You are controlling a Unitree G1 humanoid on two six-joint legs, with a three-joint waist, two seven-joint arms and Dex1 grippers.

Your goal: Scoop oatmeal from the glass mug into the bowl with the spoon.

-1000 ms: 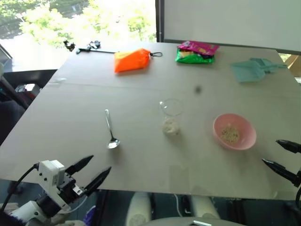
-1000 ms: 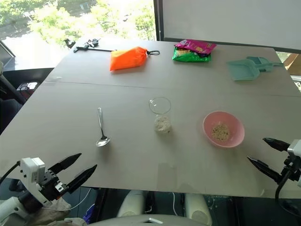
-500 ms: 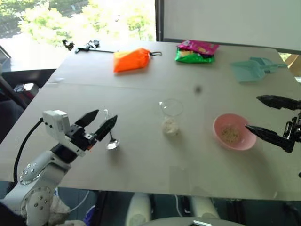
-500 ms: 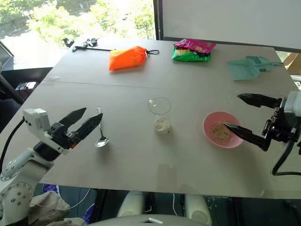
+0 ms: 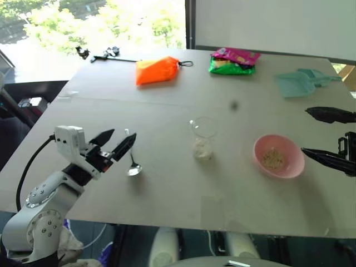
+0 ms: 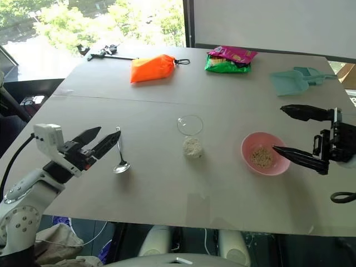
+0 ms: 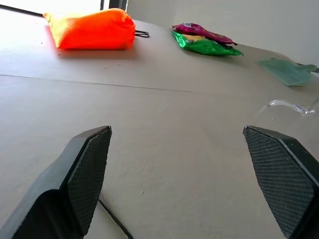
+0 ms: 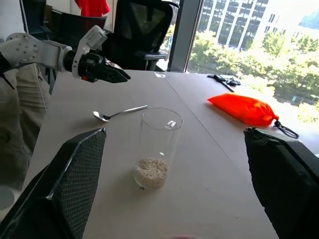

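The broad, matte beige worktop (image 6: 167, 183) has a faint seam running across it. At its far edge lie a puffy orange fabric pouch (image 6: 151, 68), a crinkly green and magenta snack packet (image 6: 229, 60) and, far right, a pale teal plastic dustpan-like scoop (image 6: 295, 79). Near the right side sits the shallow round pink plastic bowl (image 6: 265, 153), some flakes already in it. Left of it, at the middle, the tall clear glass mug (image 6: 191, 136) stands upright with a low heap of pale beige oatmeal (image 6: 192, 147) at its bottom. Further left the slim shiny metal spoon (image 6: 119, 154) lies flat, its long axis running near to far, oval head at the near end. The left claw (image 6: 102, 140) hovers just left of the spoon, black fingers spread wide. The right claw (image 6: 290, 131) hangs by the bowl's right side, also wide apart, holding nothing.
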